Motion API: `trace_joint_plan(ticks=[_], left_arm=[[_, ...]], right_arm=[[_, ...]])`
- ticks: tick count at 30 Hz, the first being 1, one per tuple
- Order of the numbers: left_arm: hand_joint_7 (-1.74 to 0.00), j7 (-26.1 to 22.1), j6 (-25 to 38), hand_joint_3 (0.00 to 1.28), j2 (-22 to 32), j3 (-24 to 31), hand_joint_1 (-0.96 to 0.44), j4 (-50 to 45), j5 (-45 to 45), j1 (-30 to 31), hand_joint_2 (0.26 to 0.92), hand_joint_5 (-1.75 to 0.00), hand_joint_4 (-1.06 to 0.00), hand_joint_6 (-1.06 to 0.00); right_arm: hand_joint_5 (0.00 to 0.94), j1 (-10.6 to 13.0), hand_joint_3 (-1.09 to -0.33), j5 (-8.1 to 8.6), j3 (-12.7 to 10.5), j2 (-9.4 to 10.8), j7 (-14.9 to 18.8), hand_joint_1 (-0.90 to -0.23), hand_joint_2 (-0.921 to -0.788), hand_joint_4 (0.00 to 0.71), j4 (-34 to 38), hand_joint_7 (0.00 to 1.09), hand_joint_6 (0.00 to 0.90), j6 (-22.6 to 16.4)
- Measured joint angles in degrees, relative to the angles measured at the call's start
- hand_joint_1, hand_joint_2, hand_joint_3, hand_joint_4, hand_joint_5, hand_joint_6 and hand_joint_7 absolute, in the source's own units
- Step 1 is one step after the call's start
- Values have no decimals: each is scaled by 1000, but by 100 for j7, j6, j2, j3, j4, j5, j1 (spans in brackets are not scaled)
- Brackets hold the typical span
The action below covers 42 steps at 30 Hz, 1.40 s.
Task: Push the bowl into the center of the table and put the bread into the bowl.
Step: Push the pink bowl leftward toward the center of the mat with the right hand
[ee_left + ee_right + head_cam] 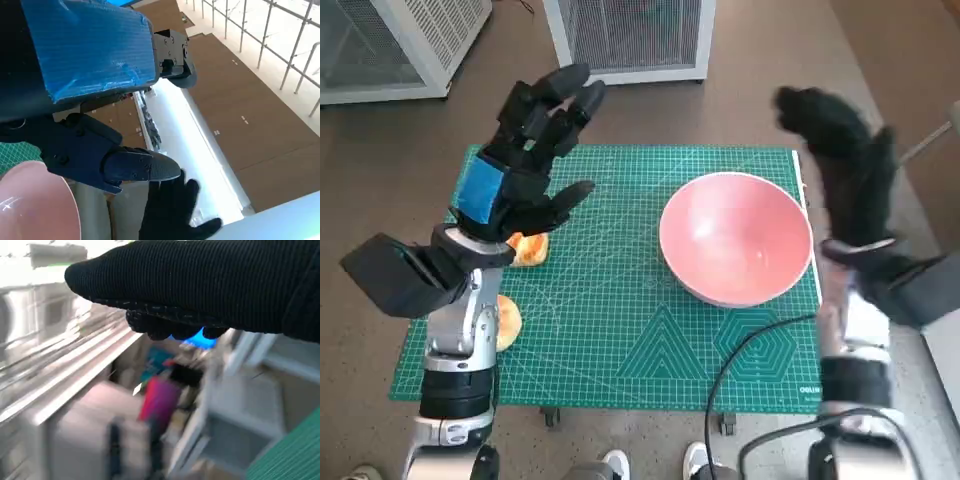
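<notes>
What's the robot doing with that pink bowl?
Right now it isn't touching it. The pink bowl sits empty on the right side of the green mat, not in the middle. The right hand, in its black glove, is raised beside the bowl at the mat's right edge. The left hand hangs open above the mat's left side. Two pieces of bread lie on the mat under the left arm, waiting to go in.
</notes>
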Motion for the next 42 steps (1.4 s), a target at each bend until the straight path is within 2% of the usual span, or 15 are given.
trace_joint_plan(ticks=[7, 10, 14, 19, 25, 31, 42], left_arm=[[-668, 21, -54, 278, -1, -6, -517, 0, 56, 5, 921, 0, -267, -12], [-667, 41, -74, 278, -2, -9, -518, 0, 80, 9, 921, 0, -266, -11], [-667, 67, -88, 278, -2, -9, -519, -2, 84, 27, 921, 0, -266, -11], [-666, 67, -96, 278, -3, -7, -520, -17, 82, 70, 921, 0, -266, -12], [-664, 73, -131, 276, -1, 1, -520, -22, 85, 117, 921, -1, -267, -14], [-661, 90, -166, 275, 4, 2, -516, -26, 166, 123, 921, 0, -266, -17], [-654, 90, -152, 276, 25, 5, -523, -119, 205, 178, 921, 0, -262, -21]], right_arm=[[0, -374, -700, -442, -141, -304, -961, -614, -921, 204, 1438, 275, 158, -129], [0, -404, -718, -581, -177, -365, -1342, -598, -921, 198, 1882, 264, 157, -105], [0, -403, -736, -693, -206, -374, -1655, -578, -921, 182, 2268, 254, 164, 53], [0, -401, -743, -730, -272, -372, -1712, -582, -921, 168, 2532, 243, 173, 391], [0, -343, -741, -689, -408, -310, -1595, -602, -921, 159, 2656, 229, 182, 800], [3, -263, -743, -692, -467, -115, -1560, -597, -921, 164, 2711, 218, 197, 1047], [6, -222, -755, -751, -429, 269, -1610, -598, -921, 175, 2724, 196, 211, 1301]])
